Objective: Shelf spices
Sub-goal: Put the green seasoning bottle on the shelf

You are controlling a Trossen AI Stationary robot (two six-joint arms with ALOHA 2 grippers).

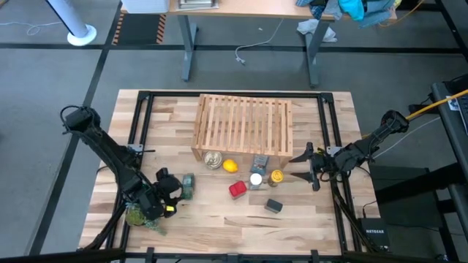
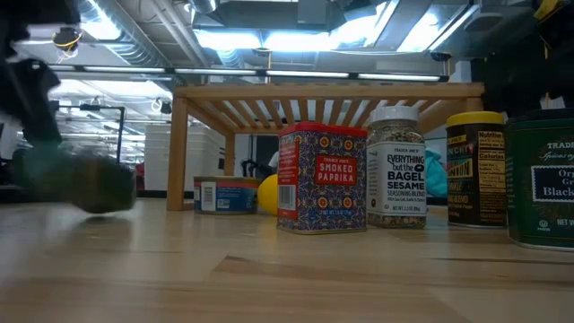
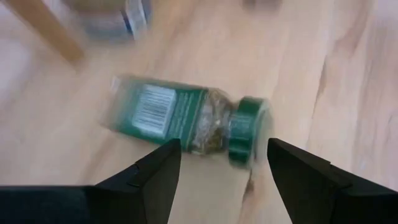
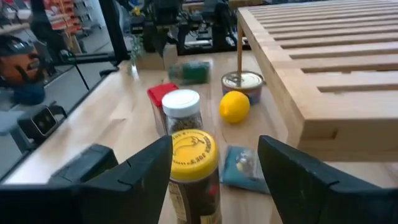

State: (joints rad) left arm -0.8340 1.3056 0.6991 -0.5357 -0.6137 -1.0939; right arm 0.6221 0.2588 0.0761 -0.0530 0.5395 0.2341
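on top of the shelf [image 1: 242,123] nothing is being kept yet: its slatted top is showing bare, so the task is being judged as barely begun, with all five spices left to be placed. the green-lidded jar [image 3: 186,121] is being found on its side on the tabletop [image 1: 212,219], left of the group and just ahead of the left pincer [image 3: 217,165], whose fingers are being held wide on either side of it without touching; this jar is being taken as the first pick. the right pincer [image 4: 214,168] is being held wide too, close in front of the yellow-lidded jar [image 4: 193,168], near the shelf's right front corner.

the white-lidded jar [image 1: 255,180], the red tin [image 1: 237,190] and the dark grey tin [image 1: 273,207] are being left standing in front of the shelf. beside them a silver round tin [image 1: 213,160], a lemon [image 1: 229,165] and a flat blue packet [image 1: 260,163] are being crowded against the shelf's front edge. these extras, and the tight cluster round the yellow-lidded jar, are being judged the likeliest things to be knocked during a reach.
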